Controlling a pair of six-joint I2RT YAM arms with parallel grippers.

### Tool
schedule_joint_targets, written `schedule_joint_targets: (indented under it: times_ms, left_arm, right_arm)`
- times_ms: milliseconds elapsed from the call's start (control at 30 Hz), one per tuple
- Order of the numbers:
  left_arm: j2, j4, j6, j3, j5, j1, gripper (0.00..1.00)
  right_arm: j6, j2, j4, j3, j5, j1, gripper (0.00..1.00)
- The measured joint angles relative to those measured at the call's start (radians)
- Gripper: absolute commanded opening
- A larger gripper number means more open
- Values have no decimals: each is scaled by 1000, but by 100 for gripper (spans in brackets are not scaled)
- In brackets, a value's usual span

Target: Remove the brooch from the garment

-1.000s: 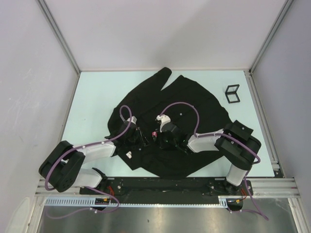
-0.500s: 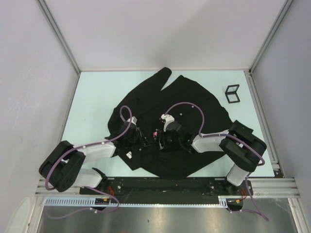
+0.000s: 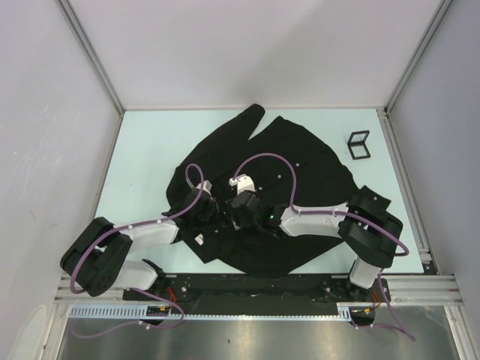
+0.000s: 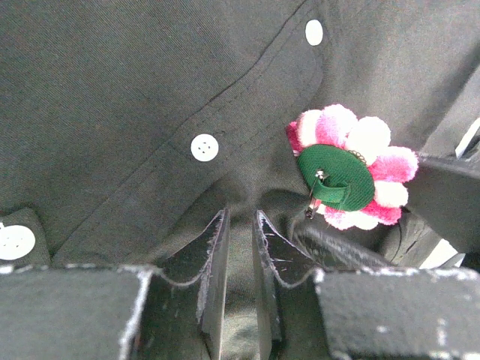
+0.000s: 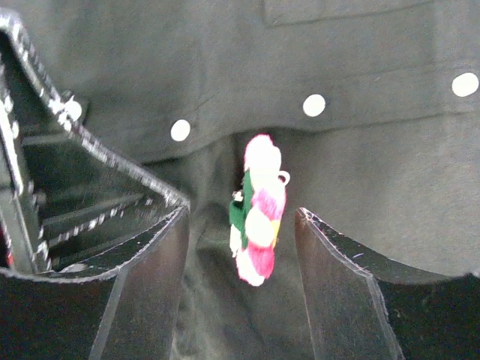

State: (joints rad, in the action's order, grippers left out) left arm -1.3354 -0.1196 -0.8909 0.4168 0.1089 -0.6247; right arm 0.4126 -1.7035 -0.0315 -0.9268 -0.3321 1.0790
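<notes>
On my overhead feed the garment (image 3: 300,150) lies spread across the middle of the tabletop (image 3: 142,150), with both arms reaching in over its near half. A small black frame (image 3: 358,145) stands on the far right, well apart from the shirt.

Through the left wrist camera, the left end effector (image 4: 238,225) has its fingers drawn close together, pinching a raised fold of the black cloth; the fabric puckers toward the tips. Just right of that pinch the brooch (image 4: 345,169) stands up off the shirt front, tipped so its round green backing and metal clasp face me, pink and white petals around the edge. A white button (image 4: 204,147) sits on the placket to its left.

On the right wrist camera, the right end effector (image 5: 241,212) is spread apart, and the brooch hangs edge-on in the gap, touching neither finger. I cannot tell whether its pin is through the cloth.
</notes>
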Motion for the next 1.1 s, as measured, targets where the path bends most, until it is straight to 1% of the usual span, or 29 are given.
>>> schedule_joint_targets:
  times_ms: [267,367,400,467,500,600,667,700,800,967,1100]
  left_arm:
    - [0,-13,0,-6,1,0,24]
    - [0,-14,0,-6,1,0,25]
    - [0,-14,0,-7,2,0,25]
    - [0,-17,0,-8,2,-1,25]
    - [1,-17,0,-8,2,-1,25]
    - [2,-17,0,-8,2,-1,26]
    - [5,-14,0,-8,2,-2,27]
    - [8,-11,0,-8,1,-2,28]
    - [18,1,0,-10,0,-2,30]
    - [40,25,1,-10,0,-2,35]
    - [63,48,2,-10,2,-2,36]
  right_arm:
    - [-10,-71,103,-84,-128,31,55]
    - [-21,-84,132,-97,-156,42,48]
    - [-23,-89,134,-101,-161,44,44]
    - [-26,-92,140,-103,-167,45,38]
    - [-27,-93,141,-103,-169,46,31]
    - [-26,-93,142,-105,-171,47,21]
    - [-23,-93,145,-110,-169,48,17]
    - [-22,-93,147,-112,-169,48,9]
    - [-21,-94,148,-112,-166,48,0]
    - [-21,-93,135,-107,-144,40,0]
    - [-22,-75,53,-53,-65,11,0]
